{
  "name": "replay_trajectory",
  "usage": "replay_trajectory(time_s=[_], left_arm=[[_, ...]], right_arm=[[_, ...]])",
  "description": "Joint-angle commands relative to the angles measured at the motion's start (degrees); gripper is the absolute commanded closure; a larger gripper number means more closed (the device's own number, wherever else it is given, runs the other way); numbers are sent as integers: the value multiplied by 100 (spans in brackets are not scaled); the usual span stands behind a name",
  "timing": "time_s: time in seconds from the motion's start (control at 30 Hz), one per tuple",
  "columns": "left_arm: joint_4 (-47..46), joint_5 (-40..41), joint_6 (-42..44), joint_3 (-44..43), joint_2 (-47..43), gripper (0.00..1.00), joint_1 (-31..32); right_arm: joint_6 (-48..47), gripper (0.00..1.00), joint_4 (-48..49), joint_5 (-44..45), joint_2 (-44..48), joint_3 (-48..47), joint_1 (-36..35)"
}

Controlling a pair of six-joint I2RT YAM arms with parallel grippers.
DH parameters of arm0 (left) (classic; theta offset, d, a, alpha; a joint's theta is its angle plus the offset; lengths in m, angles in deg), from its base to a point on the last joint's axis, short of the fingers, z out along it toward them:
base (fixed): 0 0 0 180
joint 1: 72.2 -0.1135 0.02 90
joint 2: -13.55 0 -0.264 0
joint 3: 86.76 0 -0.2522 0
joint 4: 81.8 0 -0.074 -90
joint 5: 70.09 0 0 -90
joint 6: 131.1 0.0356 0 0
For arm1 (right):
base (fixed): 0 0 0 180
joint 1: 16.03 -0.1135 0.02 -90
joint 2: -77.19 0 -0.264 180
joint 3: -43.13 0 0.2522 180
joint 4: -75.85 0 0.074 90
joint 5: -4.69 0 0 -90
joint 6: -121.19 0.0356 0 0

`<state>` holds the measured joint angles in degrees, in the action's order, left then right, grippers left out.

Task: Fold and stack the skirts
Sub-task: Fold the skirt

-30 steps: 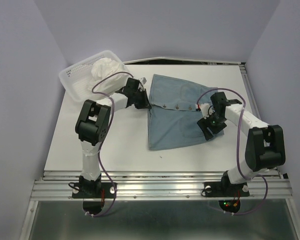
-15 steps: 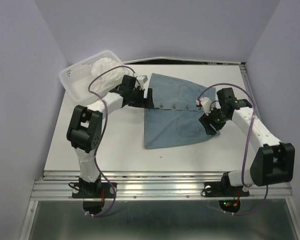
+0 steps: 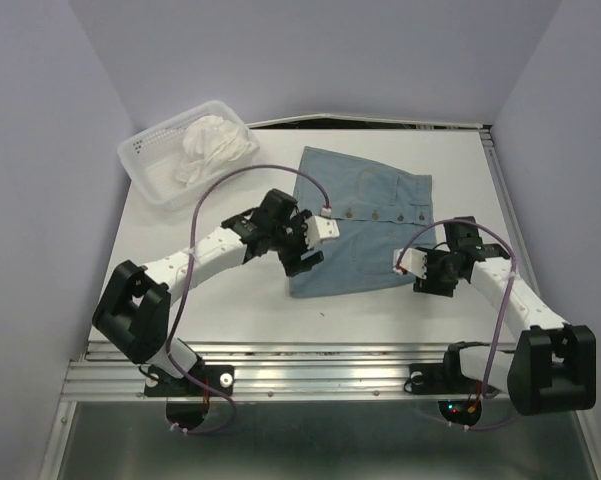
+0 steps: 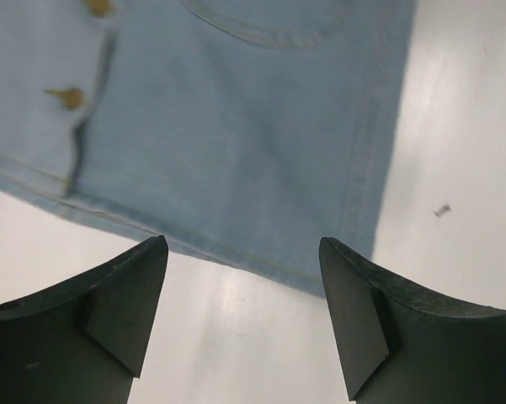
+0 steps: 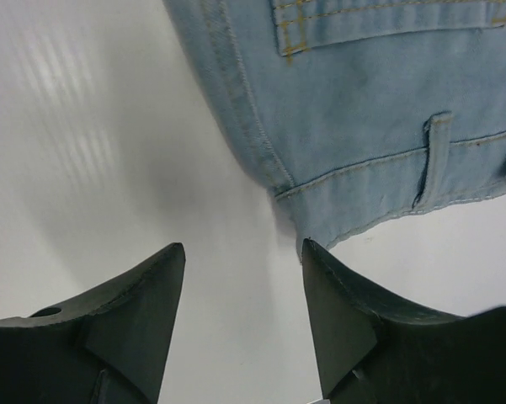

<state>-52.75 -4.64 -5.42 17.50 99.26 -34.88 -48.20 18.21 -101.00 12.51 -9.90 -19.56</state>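
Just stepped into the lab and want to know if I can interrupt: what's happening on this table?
Two robot arms are working on skirts. The blue skirt lies spread on the table, held by neither. The left gripper hovers open over its near left corner, the right gripper open by its near right corner. The white skirt sits bunched in the basket at the far left, untouched. Nothing is stacked yet.
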Motion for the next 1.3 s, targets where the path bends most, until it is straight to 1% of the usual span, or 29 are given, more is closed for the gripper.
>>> replay_trajectory(time_s=[0.0,0.1,0.13,0.2,0.23,0.3,0.33,0.4,0.43,0.47,0.67,0.73,0.83,0.87,1.03,1.17,1.23,1.27], left_arm=[[72,424,1002,658,-98,18,441],[-87,504,1099,809,-72,19,513],[-96,522,1108,845,-20,19,539],[-88,557,1178,897,24,20,592],[-105,601,1221,941,42,19,688],[-131,698,1380,1073,42,19,820],[-149,724,1406,1117,33,19,882],[-245,768,1415,1205,7,19,1031],[-263,777,1433,1258,7,19,1110],[-281,803,1459,1284,7,19,1145],[-360,856,1582,1434,59,23,1304],[-343,865,1573,1390,147,32,1304],[-246,891,1582,1276,244,41,1304],[-193,900,1574,1241,323,46,1304],[141,1058,1696,1038,499,52,1304],[150,1155,1749,1056,552,63,1304],[123,1172,1697,1065,525,66,1304],[123,1172,1679,1073,456,72,1304]], right_arm=[[-647,37,872,-172,-281,-90,54],[-840,43,1135,-76,-387,77,54],[-867,48,1153,-41,-474,103,54],[-946,54,1188,56,-545,217,54],[-955,59,1310,74,-563,261,54],[-982,63,1399,100,-545,402,54],[-973,72,1443,100,-519,446,54],[-938,84,1487,92,-457,499,54],[-911,98,1496,92,-379,534,54],[-911,99,1496,109,-335,551,54],[-911,99,1365,48,26,683,54],[-894,99,1347,39,96,692,54],[-710,99,1338,83,132,666,54],[-657,99,1329,74,132,648,54],[-594,99,1268,30,140,508,54],[-551,99,1215,74,202,516,54],[-516,99,1189,92,228,508,54],[-481,99,1162,92,254,482,54]])
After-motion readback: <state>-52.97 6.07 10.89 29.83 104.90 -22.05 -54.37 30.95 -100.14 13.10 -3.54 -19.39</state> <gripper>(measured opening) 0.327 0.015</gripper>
